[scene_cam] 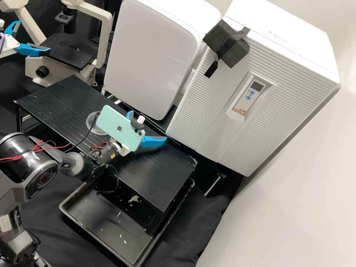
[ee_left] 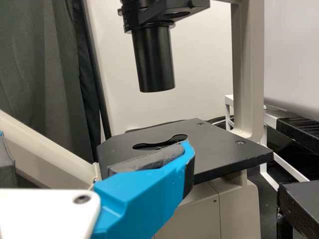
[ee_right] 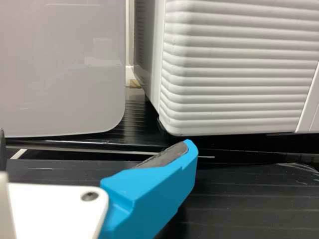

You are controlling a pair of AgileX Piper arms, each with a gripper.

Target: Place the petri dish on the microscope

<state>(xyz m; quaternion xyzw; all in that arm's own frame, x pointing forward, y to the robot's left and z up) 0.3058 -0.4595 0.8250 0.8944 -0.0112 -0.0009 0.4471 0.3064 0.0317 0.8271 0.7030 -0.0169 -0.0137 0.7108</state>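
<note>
Black table (scene_cam: 52, 100): low, slatted, bearing the petri dish (scene_cam: 97, 131), right beside the microscope (scene_cam: 70, 55)
Room: pale wall (scene_cam: 300, 178), smooth cabinet (scene_cam: 152, 55) and ribbed cabinet (scene_cam: 207, 111), both white, dark cloth (scene_cam: 189, 233) around the tray (scene_cam: 104, 230)
Tray: black, partly under the table, white flecks inside
Petri dish: clear, round, contents hard to tell
Left claw (scene_cam: 34, 37): fingers spread, near the microscope
Right claw (scene_cam: 147, 126): fingers spread, above the table

A boxy, ribbed white cabinet (scene_cam: 198, 116) bearing black foam (scene_cam: 236, 55) stands beside a smooth, rounded white appliance (scene_cam: 155, 52), apart from a rectangular black tray (scene_cam: 105, 224).
</note>
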